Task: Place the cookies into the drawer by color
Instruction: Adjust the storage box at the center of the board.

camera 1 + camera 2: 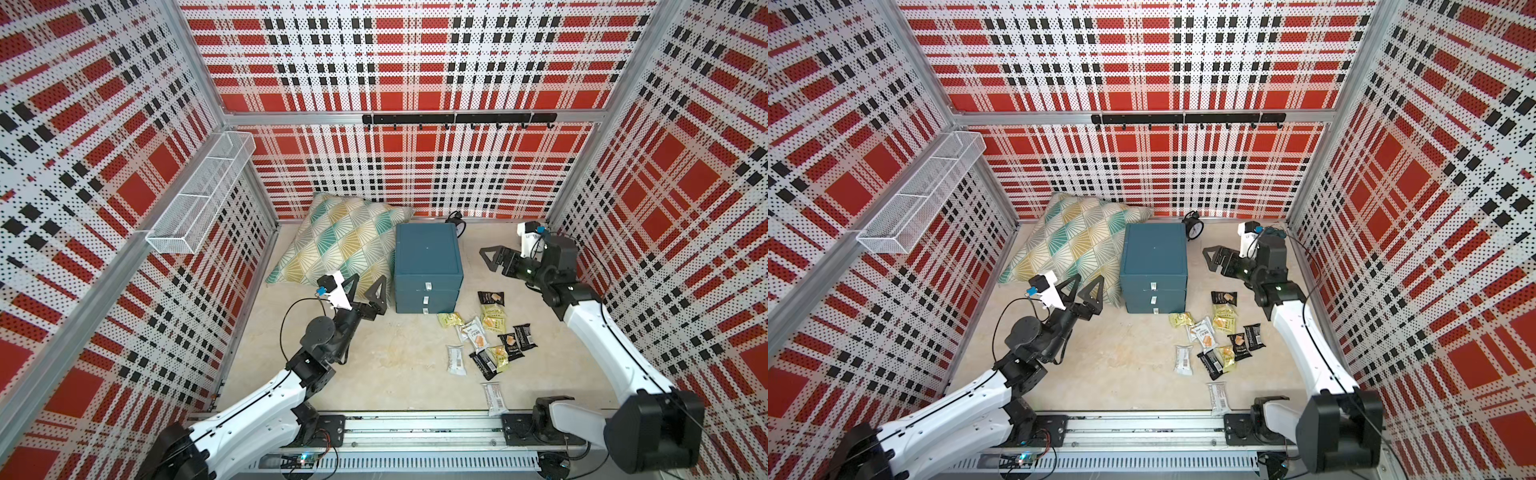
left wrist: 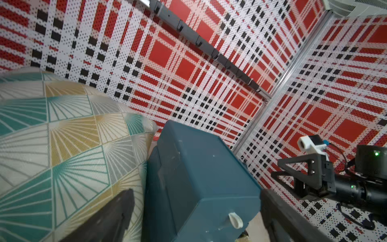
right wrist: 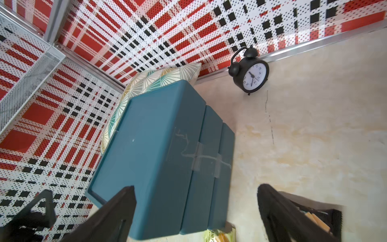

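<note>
Since shut on all three levels, with every packet loose on the surface [image 1: 374, 365], judged to be at the very start: nothing sorted, and the opening of a drawer first in line.

Nearest the base rail [image 1: 415, 424], well behind both claws: one silver packet [image 1: 494, 399] lying alone at the surface's edge, touching the rail or just short of it; cannot tell which. Further in, between the two claws and lower than both: main scatter of cookies [image 1: 486, 332], black, yellow-green and silver wrappers overlapping in places. Second silver packet [image 1: 456, 360] set off on the left claw's side of the heap. Yellow-green packet [image 1: 451, 319] just beside the cabinet's foot, black packet [image 1: 490, 298] more toward the right claw.

Left claw [image 1: 369, 277]: spread wide, empty, raised just beside the cabinet's flank. Right claw [image 1: 488, 259]: likewise spread, nothing pinched, hovering off the opposite flank and apart from it.

Between them, drawer cabinet [image 1: 428, 253], pull tabs [image 1: 428, 286] small and close to the fronts. Probably needed next: a fine pinch on one tab, then a straight pull toward the base. Little room before the bottom front, given the packets lying close; more bare surface on the left claw's side.

Beyond the left claw, patterned pillow [image 1: 340, 237] leaning against the cabinet. Past the right claw, alarm clock [image 1: 1192, 224] by the back wall [image 1: 415, 187].
</note>
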Robot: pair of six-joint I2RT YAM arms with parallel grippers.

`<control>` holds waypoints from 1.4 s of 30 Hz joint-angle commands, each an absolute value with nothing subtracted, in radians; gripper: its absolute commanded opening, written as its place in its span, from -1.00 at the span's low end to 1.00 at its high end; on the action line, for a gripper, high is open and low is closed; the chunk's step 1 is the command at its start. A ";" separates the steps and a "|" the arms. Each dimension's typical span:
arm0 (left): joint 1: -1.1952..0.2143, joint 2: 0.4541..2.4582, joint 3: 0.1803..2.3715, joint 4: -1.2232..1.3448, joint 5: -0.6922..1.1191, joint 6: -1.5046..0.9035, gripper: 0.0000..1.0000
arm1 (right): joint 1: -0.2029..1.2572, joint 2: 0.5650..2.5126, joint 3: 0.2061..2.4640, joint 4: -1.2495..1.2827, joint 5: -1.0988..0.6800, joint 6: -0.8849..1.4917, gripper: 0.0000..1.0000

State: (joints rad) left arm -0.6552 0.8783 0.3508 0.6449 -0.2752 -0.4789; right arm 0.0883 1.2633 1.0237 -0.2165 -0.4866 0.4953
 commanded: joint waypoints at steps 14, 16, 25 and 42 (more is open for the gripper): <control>-0.558 0.890 0.299 0.712 -0.138 -0.583 0.98 | 0.242 1.754 1.467 -0.390 -0.589 0.442 0.75; -0.558 0.901 0.302 0.710 -0.137 -0.581 0.98 | 0.267 1.815 1.536 -0.415 -0.591 0.432 0.72; -0.496 0.905 0.286 0.670 -0.185 -0.645 0.99 | 0.377 2.069 1.897 -0.531 -0.598 0.399 0.69; -0.505 0.947 0.293 0.755 -0.019 -0.654 0.99 | 0.429 1.711 1.677 -0.528 -0.158 0.359 1.00</control>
